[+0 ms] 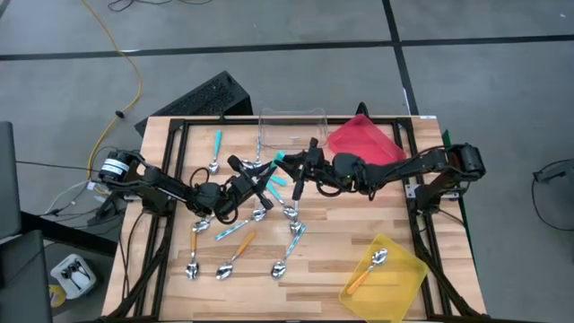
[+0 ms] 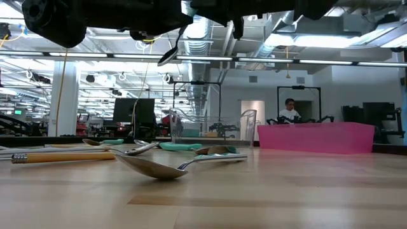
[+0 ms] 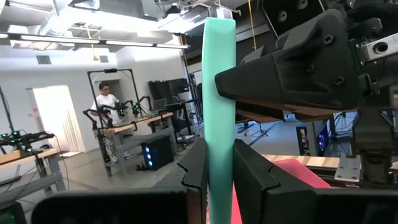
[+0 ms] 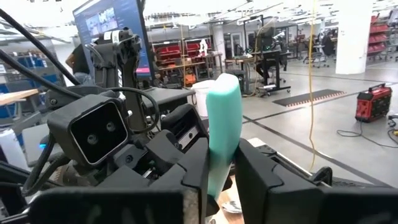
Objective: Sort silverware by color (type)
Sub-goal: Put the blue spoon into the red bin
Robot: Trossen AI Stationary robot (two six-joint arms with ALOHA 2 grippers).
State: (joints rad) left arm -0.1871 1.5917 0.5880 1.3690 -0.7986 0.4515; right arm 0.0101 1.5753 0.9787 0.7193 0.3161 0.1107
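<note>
Nearest the low camera, 1 spoon [image 2: 172,166] lies bowl-up on the wood; I log it as unsorted.

Beyond it, along the table's front half in the high view, I count about 6 more loose spoons [image 1: 235,258], orange and teal handles mixed. These wait for pickup.

Front right: yellow tray [image 1: 404,280] holding 1 orange-handled spoon [image 1: 369,269]. I read this as the orange bin, with 1 item delivered.

Mid-table, raised above the wood: both arms meet for what I judge is a handover. The left gripper [image 3: 219,171] is clamped on a teal handle [image 3: 219,106], held upright between its fingers. The right gripper [image 4: 219,171] has its fingers pressed against the same pale teal handle [image 4: 222,124]. Both wrist views show the other arm close opposite, so I take it that 1 spoon is shared so it can cross to the trays on the right arm's side.

Back left: 1 teal spoon [image 1: 215,152] lies apart, unsorted.

Back row: clear tray [image 1: 291,121], contents unclear to me, and red tray [image 1: 363,139] beside it; I cannot see any spoon in it.

Farthest: a person [image 2: 290,109] stands at a bench in the room behind.
</note>
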